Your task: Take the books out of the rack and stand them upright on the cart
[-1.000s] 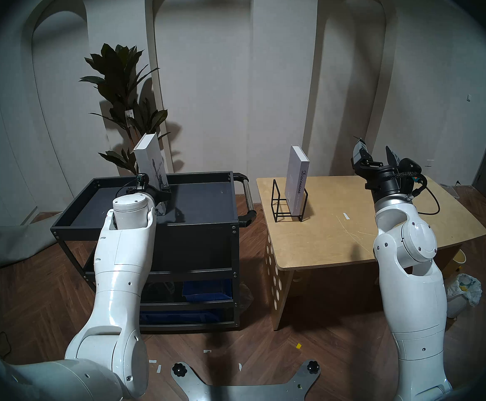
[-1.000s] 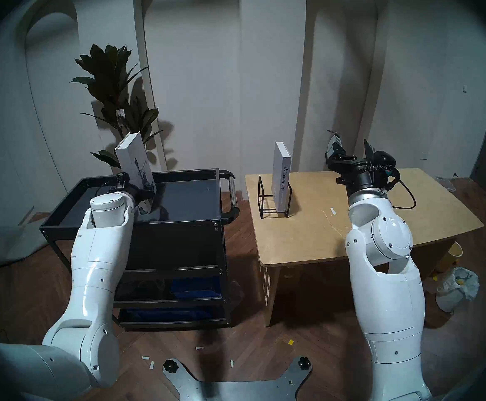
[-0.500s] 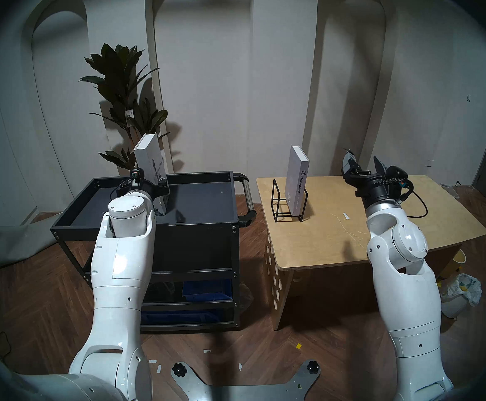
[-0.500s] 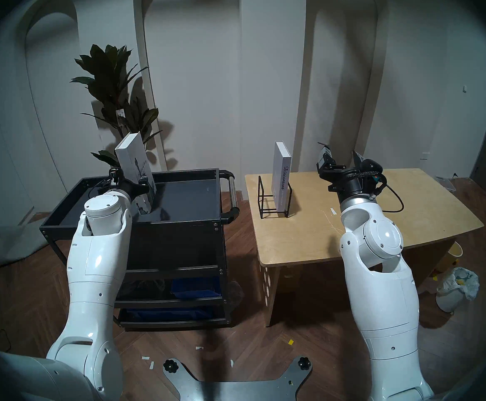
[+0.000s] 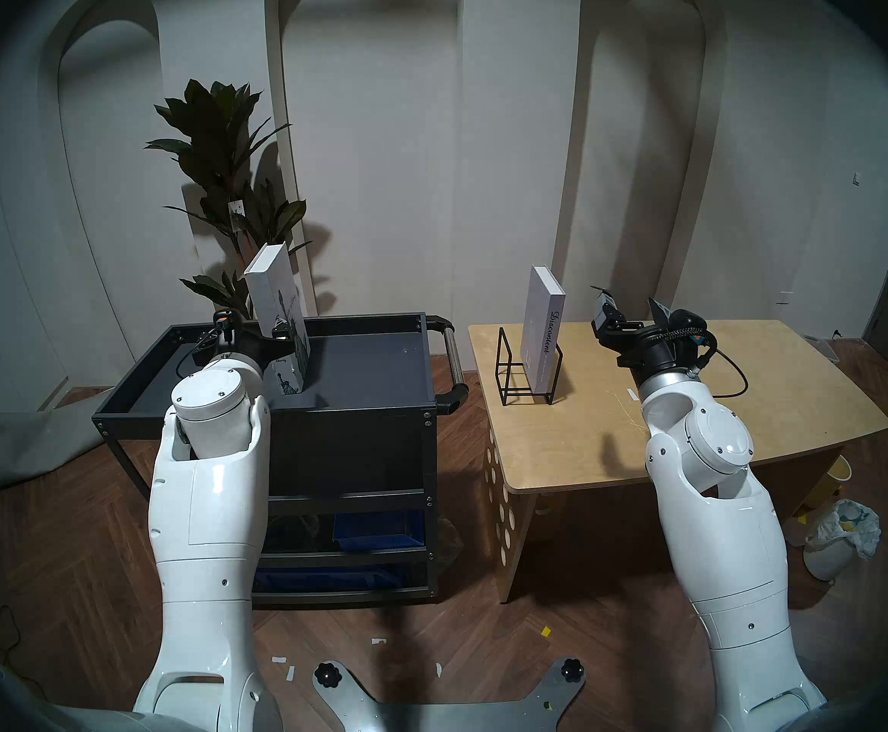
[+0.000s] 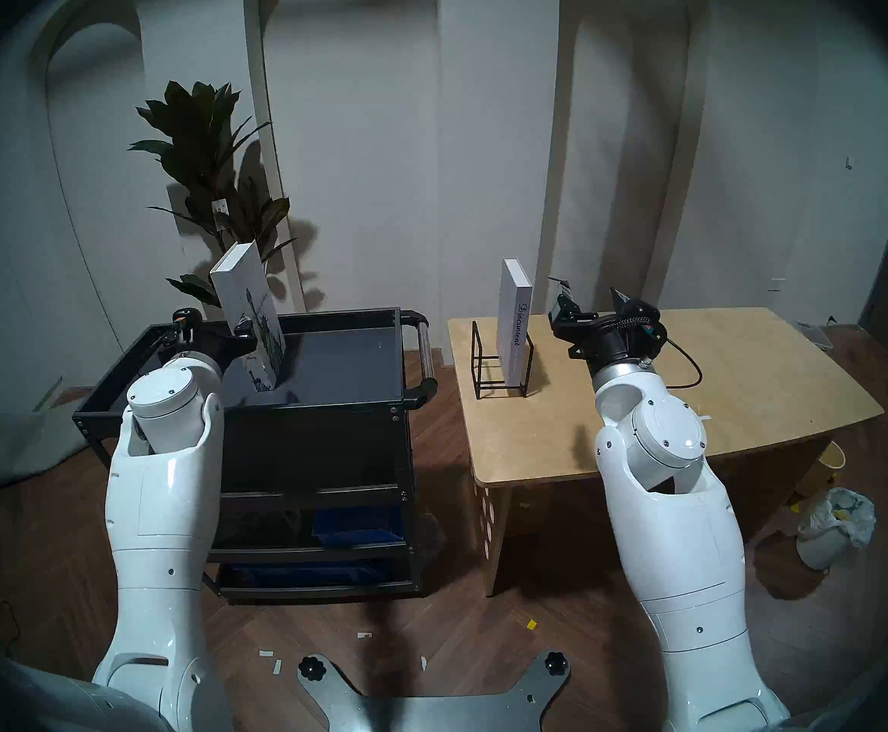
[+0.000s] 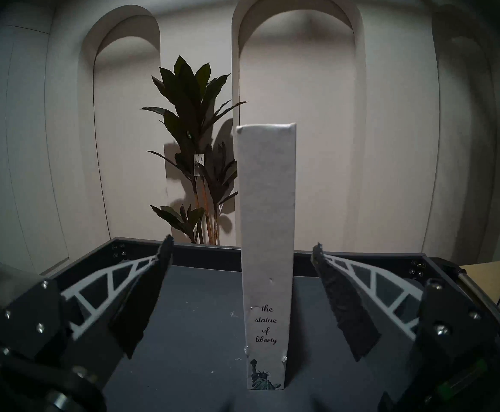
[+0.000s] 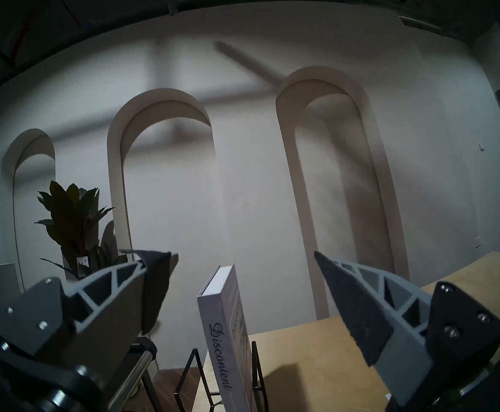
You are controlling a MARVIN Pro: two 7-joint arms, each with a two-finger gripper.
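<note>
Retreating from the white book [image 7: 268, 253] on the cart [image 5: 378, 366], left gripper [image 7: 242, 251] gapes empty; right gripper [image 8: 242, 258], wide and empty, nears the grey book [image 8: 228, 328]: straddle its spine squarely.

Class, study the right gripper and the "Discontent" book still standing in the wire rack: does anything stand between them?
Nothing visible does. The right gripper is open, and the "Discontent" book shows directly between its fingers, standing in the wire rack on the wooden table. Only bare tabletop lies between them.
</note>
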